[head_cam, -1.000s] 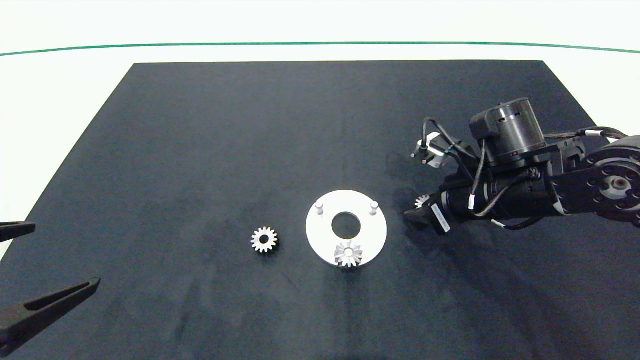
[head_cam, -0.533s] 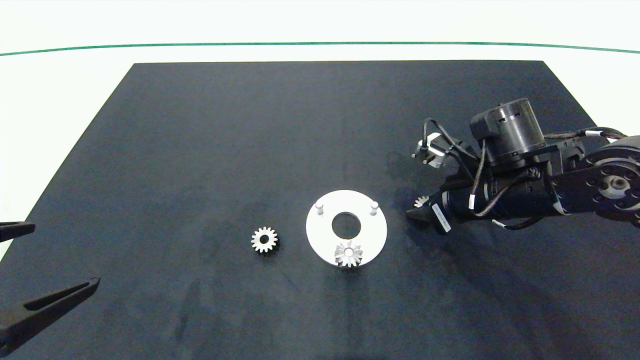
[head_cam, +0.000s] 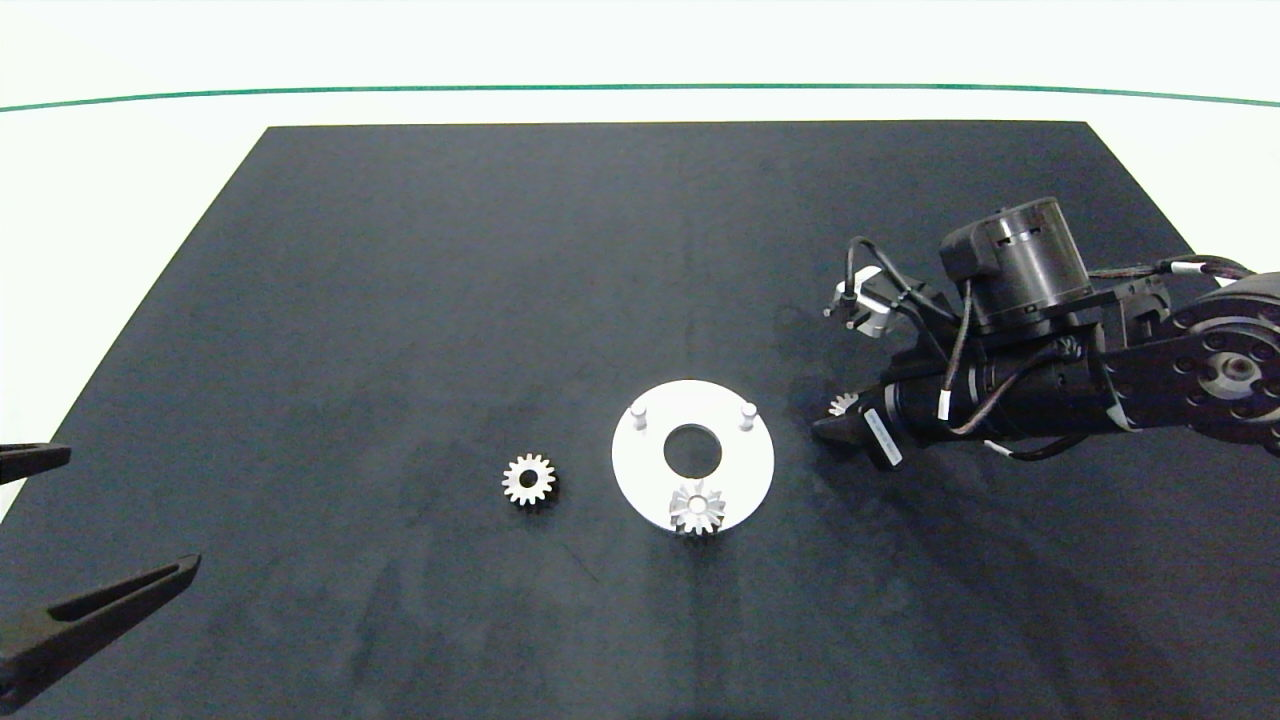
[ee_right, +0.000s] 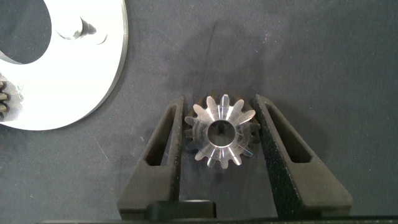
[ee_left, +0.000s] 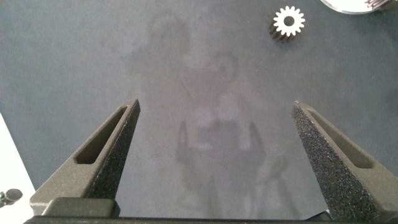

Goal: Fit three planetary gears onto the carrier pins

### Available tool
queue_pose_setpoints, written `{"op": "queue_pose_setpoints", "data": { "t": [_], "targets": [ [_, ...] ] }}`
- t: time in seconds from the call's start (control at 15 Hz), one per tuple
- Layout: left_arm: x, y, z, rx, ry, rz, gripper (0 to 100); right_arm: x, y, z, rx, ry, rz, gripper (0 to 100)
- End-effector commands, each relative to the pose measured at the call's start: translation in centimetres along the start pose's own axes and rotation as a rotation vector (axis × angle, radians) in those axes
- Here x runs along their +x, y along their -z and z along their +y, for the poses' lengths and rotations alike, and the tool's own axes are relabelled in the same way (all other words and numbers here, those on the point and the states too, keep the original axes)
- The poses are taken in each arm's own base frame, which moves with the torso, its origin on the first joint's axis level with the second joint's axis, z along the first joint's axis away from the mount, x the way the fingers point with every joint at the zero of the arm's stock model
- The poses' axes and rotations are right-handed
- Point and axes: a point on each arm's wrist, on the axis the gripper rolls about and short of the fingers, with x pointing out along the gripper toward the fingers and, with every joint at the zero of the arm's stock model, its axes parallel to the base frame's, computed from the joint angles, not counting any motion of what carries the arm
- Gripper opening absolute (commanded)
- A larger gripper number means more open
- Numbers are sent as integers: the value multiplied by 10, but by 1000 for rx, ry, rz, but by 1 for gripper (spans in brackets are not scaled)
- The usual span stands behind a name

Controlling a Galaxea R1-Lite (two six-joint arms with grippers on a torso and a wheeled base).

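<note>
The right pincer (ee_right: pixel 222 134) sits low over the dark mat (head_cam: pixel 640 250) toward its right edge, its two fingers closed against the teeth of a gear (ee_right: pixel 222 130) on either side, so it grips that gear. The gear lies flat with its bore facing up, just beside the right rim of the white disc (head_cam: pixel 745 465).

On the disc, one gear (head_cam: pixel 696 508) already sits on the pin nearest the mat's front edge. The two back pins, (head_cam: pixel 640 414) and (head_cam: pixel 746 413), stand bare. The third gear (head_cam: pixel 528 479) lies loose on the mat just left of the disc.

The left pincer (ee_left: pixel 214 155) hangs wide open and empty at the mat's front left corner, well apart from everything.

The risks, as I judge them: the grip is on pointed teeth, so the gear may twist or slip during the lift. If the bore then meets a pin off-centre or tilted, the gear could jam on the pin top, or shove the unfixed disc and disturb the seated gear.
</note>
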Motion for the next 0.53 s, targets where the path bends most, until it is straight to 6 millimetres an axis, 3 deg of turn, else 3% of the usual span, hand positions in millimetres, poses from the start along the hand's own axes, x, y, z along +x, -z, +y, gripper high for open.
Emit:
{"op": "queue_pose_setpoints", "data": {
  "t": [0.07, 0.4, 0.53],
  "targets": [
    [0, 0, 0, 1, 1, 2, 100, 0, 1, 0, -1, 1, 2, 17],
    [0, 0, 0, 1, 1, 2, 100, -4, 0, -1, 2, 1, -6, 7],
    [0, 0, 0, 1, 1, 2, 100, -28, -4, 1, 1, 7, -48, 7]
  ]
}}
